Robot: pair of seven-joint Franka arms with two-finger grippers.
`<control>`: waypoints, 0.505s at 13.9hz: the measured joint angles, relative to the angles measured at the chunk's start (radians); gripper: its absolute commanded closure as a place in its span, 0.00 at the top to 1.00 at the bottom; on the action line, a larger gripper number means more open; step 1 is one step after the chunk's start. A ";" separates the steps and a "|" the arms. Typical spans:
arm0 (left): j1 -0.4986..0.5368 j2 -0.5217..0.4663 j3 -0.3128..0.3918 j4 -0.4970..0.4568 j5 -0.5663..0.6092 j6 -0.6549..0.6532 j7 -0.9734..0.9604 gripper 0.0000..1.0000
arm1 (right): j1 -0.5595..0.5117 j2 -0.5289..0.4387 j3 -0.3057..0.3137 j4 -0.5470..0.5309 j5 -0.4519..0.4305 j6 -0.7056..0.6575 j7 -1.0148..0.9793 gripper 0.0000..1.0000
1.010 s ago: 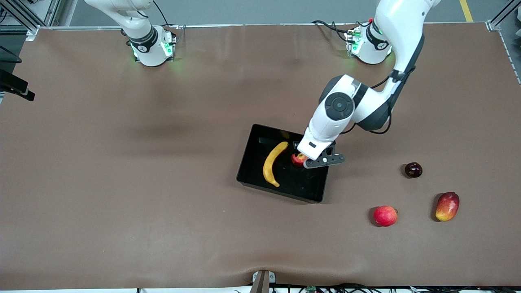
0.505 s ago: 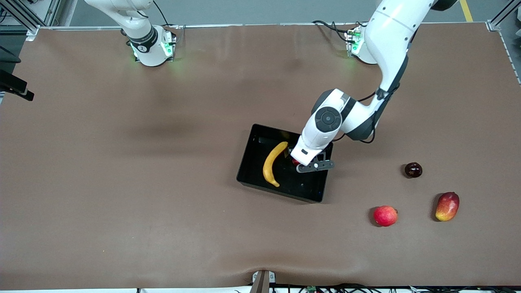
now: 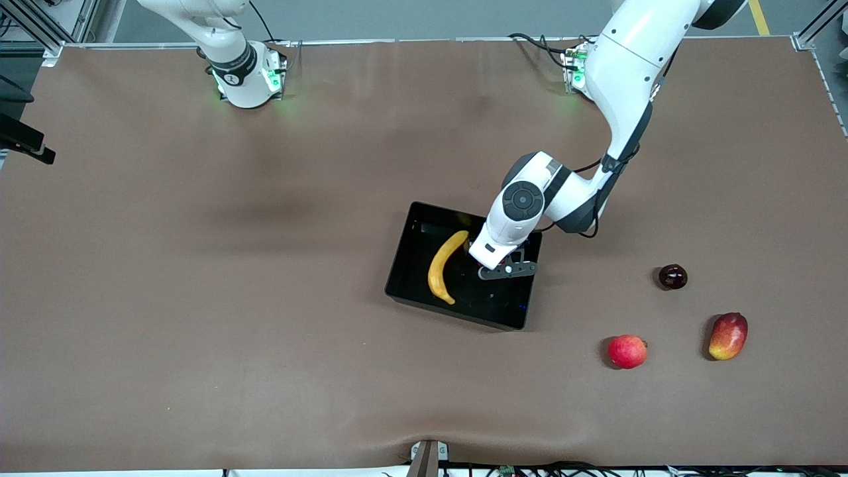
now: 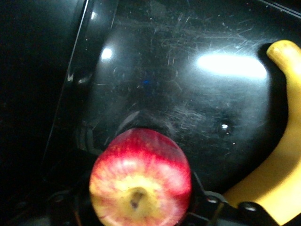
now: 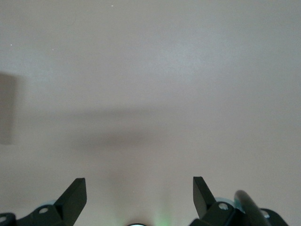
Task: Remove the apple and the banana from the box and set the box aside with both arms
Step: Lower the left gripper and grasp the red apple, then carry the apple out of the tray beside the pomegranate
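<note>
Red round fruit: lies on the bench nearest the front camera, toward the left arm's end
Mango: red and yellow, oval, beside the red round fruit and closer still to the left arm's end of the bench
Dark fruit: small, dark red, a little farther from the front camera than the mango, well apart from the box
Box: glossy black bin with low walls, set at a slant near the middle of the bench
Banana: lies inside the box, on its floor, in the part toward the right arm's end
Apple: red with a yellowish patch around the stem, inside the box beside the banana; the left wrist view shows it between the jaws; in the front view the wrist covers it
Left gripper: down inside the box at the apple, jaws around the apple; whether they press on it cannot be told
Right gripper: jaws spread wide, nothing between them, over bare bench; the right arm waits near its base
</note>
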 measured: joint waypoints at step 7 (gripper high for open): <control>0.015 -0.089 0.009 0.091 0.004 -0.071 0.000 0.00 | 0.000 0.000 0.000 0.000 0.000 -0.002 0.000 1.00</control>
